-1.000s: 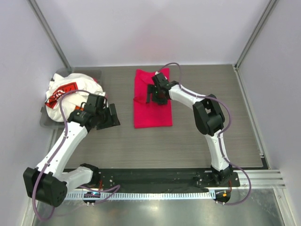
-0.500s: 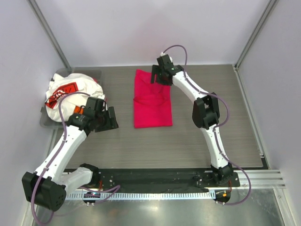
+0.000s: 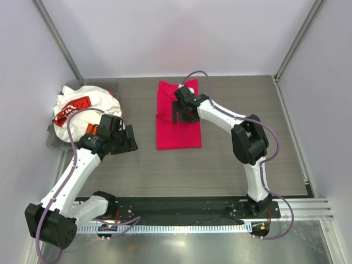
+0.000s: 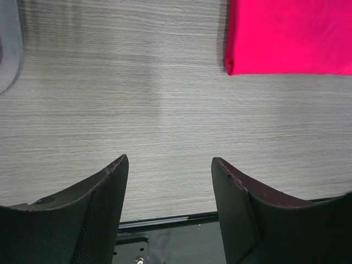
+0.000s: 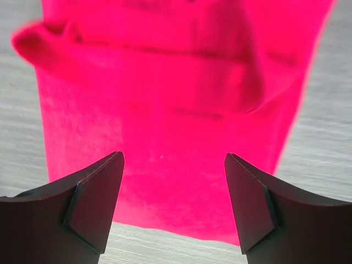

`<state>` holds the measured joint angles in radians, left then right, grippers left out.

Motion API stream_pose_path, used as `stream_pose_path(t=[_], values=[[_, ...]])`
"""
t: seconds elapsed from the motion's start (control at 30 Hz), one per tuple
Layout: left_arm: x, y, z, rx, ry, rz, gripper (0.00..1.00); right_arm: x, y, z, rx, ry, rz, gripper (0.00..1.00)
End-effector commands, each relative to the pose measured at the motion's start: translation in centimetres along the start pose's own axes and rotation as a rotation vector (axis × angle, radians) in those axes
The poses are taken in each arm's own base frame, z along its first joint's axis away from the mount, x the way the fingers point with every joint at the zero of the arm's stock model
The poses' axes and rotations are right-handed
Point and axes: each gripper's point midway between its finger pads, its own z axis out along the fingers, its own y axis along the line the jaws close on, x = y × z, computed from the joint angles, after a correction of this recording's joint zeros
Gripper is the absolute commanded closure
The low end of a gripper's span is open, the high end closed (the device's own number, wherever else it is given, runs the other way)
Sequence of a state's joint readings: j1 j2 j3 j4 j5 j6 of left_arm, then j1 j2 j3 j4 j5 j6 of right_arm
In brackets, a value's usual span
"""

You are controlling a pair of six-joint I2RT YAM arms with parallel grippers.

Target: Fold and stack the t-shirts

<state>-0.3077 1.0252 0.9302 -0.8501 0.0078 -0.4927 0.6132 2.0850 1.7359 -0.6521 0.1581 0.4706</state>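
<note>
A bright magenta-red t-shirt (image 3: 177, 124) lies folded into a long strip at the middle of the table, with a fold ridge across its far half (image 5: 165, 60). My right gripper (image 3: 181, 115) hovers open over its upper middle; in the right wrist view the gripper (image 5: 173, 157) has only cloth below it and nothing between its fingers. A white t-shirt with a red-and-black print (image 3: 82, 104) sits crumpled in the grey bin (image 3: 53, 144) at the left. My left gripper (image 3: 130, 142) stands open over bare table between the bin and the magenta shirt, empty in its own view (image 4: 169, 160).
The magenta shirt's near left corner (image 4: 286, 36) shows at the top right of the left wrist view, and the bin's rim (image 4: 8, 49) at its left edge. Walls close the table on the left, back and right. A black base rail (image 3: 181, 208) runs along the near edge.
My right gripper swung to the shirt's far edge and has come back over its upper middle. The left gripper has barely moved, still open.
</note>
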Motion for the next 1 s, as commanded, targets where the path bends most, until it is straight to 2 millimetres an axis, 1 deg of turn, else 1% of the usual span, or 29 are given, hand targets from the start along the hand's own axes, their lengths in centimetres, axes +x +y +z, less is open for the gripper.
stream_pose_path(t=[0.0, 0.13, 0.37, 0.4, 0.43, 0.57, 0.6, 0.67, 0.7, 0.73, 0.8, 0.83, 0.87, 0.93, 0.97], values=[[-0.8, 0.2, -0.3, -0.009, -0.046, -0.001, 0.37, -1.3, 0.9, -1.1, -0.021, -0.071, 0.022, 0.2], [-0.9, 0.2, -0.4, -0.01, -0.052, -0.002, 0.37, -0.7, 0.8, 0.6, -0.004, -0.047, 0.014, 0.19], [-0.9, 0.3, -0.5, -0.011, -0.06, -0.004, 0.37, -0.6, 0.6, 3.1, 0.026, -0.034, -0.003, 0.18], [-0.9, 0.3, -0.5, -0.012, -0.06, -0.005, 0.37, -0.8, 0.6, 3.2, 0.024, -0.036, -0.003, 0.18], [-0.9, 0.3, -0.5, -0.012, -0.06, -0.005, 0.37, -0.5, 0.7, 3.6, 0.027, -0.029, -0.008, 0.18], [-0.9, 0.3, -0.5, -0.012, -0.059, -0.004, 0.37, -1.1, 0.4, 4.2, 0.04, -0.04, -0.006, 0.18], [-0.9, 0.3, -0.5, -0.011, -0.06, -0.004, 0.37, -1.7, 0.2, 4.3, 0.041, -0.049, 0.002, 0.18], [-0.9, 0.3, -0.5, -0.012, -0.059, -0.005, 0.37, -2.3, -0.4, 4.7, 0.052, -0.056, 0.019, 0.18], [-0.9, 0.3, -0.5, -0.012, -0.059, -0.004, 0.37, -3.2, -0.4, 4.6, 0.047, -0.073, 0.03, 0.18], [-0.9, 0.3, -0.5, -0.01, -0.06, -0.007, 0.37, -3.9, -1.1, 4.7, 0.054, -0.081, 0.045, 0.18], [-0.9, 0.3, -0.5, -0.01, -0.061, -0.007, 0.38, -5.4, -1.4, 5.0, 0.052, -0.104, 0.059, 0.18], [-0.9, 0.3, -0.5, -0.01, -0.061, -0.007, 0.37, -6.3, -2.2, 5.1, 0.056, -0.115, 0.08, 0.18], [-0.9, 0.2, -0.5, -0.008, -0.06, -0.007, 0.38, -7.6, -2.3, 5.2, 0.055, -0.14, 0.091, 0.18], [-0.8, 0.2, -0.4, -0.008, -0.059, -0.007, 0.37, -9.4, -3.5, 5.5, 0.079, -0.173, 0.117, 0.17], [-0.8, 0.3, -0.4, -0.01, -0.058, -0.008, 0.37, -11.7, -4.5, 5.0, 0.078, -0.216, 0.163, 0.17]])
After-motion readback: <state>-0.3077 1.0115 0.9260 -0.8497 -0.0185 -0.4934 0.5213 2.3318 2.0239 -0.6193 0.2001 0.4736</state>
